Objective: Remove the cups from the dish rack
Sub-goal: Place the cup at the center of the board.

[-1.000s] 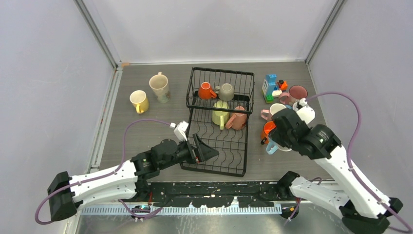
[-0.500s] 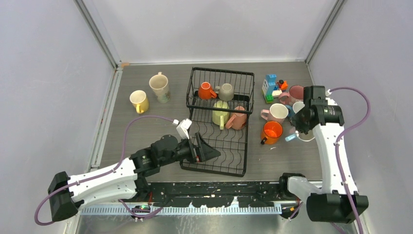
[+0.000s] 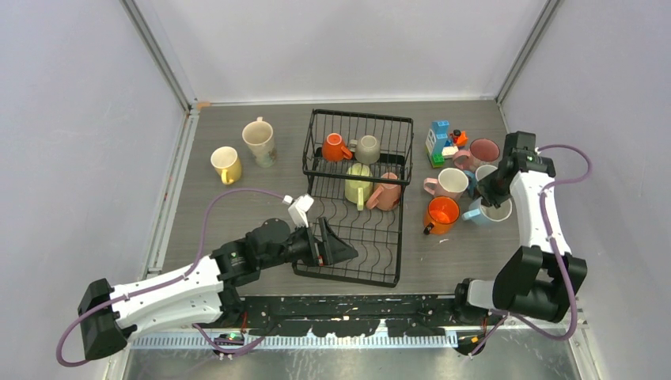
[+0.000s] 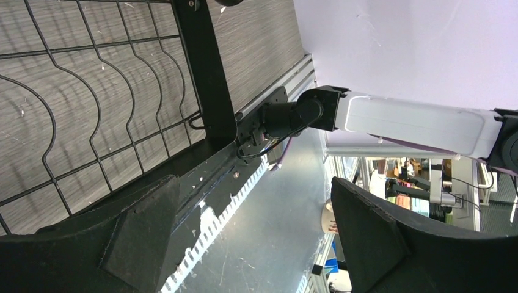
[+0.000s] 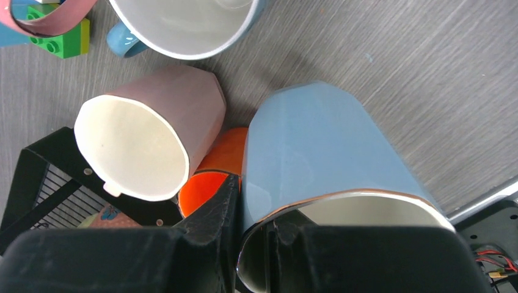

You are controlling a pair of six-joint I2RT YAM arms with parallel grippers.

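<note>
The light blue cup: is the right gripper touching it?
Touching. Right wrist view: the right gripper clamps the wall of the light blue cup.

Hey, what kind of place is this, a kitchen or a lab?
Probably a robotics lab test cell, not a kitchen: plain walls on metal posts box in the table, a left arm and right arm are bolted at its near edge, and the dish rack and cups sit beside a toy-block figure.
</note>
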